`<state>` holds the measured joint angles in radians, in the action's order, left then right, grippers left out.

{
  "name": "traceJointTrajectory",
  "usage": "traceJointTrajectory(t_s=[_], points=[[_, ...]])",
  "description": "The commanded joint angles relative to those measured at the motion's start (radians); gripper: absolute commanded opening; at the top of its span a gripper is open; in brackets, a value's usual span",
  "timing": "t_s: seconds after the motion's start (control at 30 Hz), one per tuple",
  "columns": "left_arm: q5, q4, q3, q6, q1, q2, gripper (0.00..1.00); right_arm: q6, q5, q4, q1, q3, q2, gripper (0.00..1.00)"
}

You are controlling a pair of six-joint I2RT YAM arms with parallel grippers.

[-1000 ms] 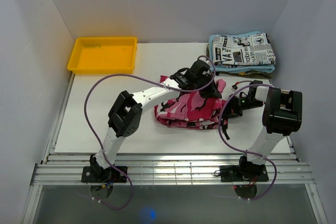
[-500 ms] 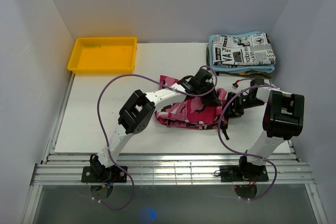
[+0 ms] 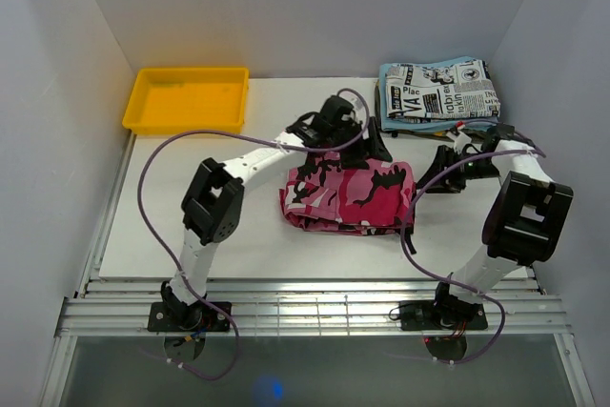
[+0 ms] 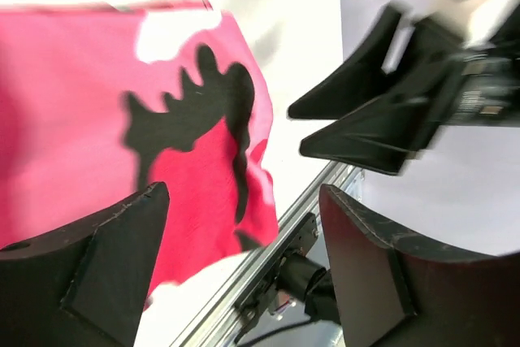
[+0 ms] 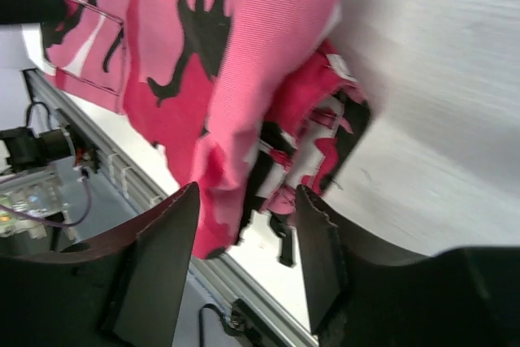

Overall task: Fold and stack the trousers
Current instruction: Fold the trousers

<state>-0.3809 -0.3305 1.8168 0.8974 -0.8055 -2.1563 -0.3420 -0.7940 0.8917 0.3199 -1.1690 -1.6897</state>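
The trousers [image 3: 349, 195], in pink, magenta, white and black camouflage print, lie folded into a compact rectangle in the middle of the table. My left gripper [image 3: 375, 146] hovers just beyond their far edge, open, with nothing between its fingers [image 4: 110, 266]; the left wrist view shows the trousers [image 4: 89, 111] below and the right gripper [image 4: 382, 111] opposite. Right of the fold, my right gripper [image 3: 446, 161] is open and clear of the cloth. In the right wrist view the trousers [image 5: 219, 62] lie beyond the spread fingers [image 5: 158, 270], their layered edge showing.
A yellow tray [image 3: 186, 99] sits at the far left of the table. A folded newspaper-print garment [image 3: 440, 89] rests on a light blue cloth [image 3: 446, 125] at the far right. The metal rail [image 3: 315, 307] runs along the near edge.
Both grippers have opened and let go of the trousers. The left one has drawn back toward the far side, the right one to the right. The trousers now lie flatter.
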Motion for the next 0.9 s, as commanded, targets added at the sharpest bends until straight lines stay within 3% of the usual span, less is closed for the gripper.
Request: traceJointTrajectory(t_s=[0.0, 0.17, 0.27, 0.33, 0.37, 0.4, 0.47, 0.6, 0.63, 0.77, 0.87], points=[[-0.046, -0.07, -0.072, -0.119, 0.129, 0.215, 0.86, 0.065, -0.059, 0.007, -0.056, -0.014, -0.01, 0.58], [-0.047, -0.241, -0.188, -0.418, 0.316, 0.366, 0.91, 0.124, 0.033, -0.033, -0.137, -0.031, -0.059, 0.67], [-0.12, -0.286, -0.285, -0.544, 0.418, 0.429, 0.98, 0.138, 0.078, -0.03, -0.18, -0.044, -0.082, 0.63], [-0.218, -0.312, -0.316, -0.616, 0.446, 0.443, 0.98, 0.136, 0.075, -0.011, -0.2, -0.073, -0.1, 0.49], [-0.236, -0.336, -0.329, -0.655, 0.457, 0.441, 0.98, 0.127, 0.052, -0.005, -0.203, -0.086, -0.1, 0.26], [-0.246, -0.344, -0.358, -0.663, 0.459, 0.441, 0.97, 0.126, 0.044, -0.002, -0.205, -0.106, -0.096, 0.18], [-0.286, -0.341, -0.39, -0.672, 0.459, 0.446, 0.9, 0.114, 0.032, 0.009, -0.205, -0.133, -0.074, 0.08], [-0.472, -0.196, -0.525, -0.692, 0.46, 0.515, 0.72, 0.051, -0.02, 0.073, -0.199, -0.189, -0.021, 0.08], [-0.505, -0.098, -0.554, -0.677, 0.46, 0.532, 0.65, 0.038, -0.027, 0.075, -0.193, -0.173, 0.014, 0.08], [-0.642, 0.005, -0.599, -0.6, 0.456, 0.509, 0.42, -0.009, 0.002, 0.084, -0.154, -0.086, 0.053, 0.08], [-0.68, 0.066, -0.609, -0.545, 0.448, 0.455, 0.34, -0.069, 0.035, 0.069, -0.096, 0.026, 0.047, 0.08]])
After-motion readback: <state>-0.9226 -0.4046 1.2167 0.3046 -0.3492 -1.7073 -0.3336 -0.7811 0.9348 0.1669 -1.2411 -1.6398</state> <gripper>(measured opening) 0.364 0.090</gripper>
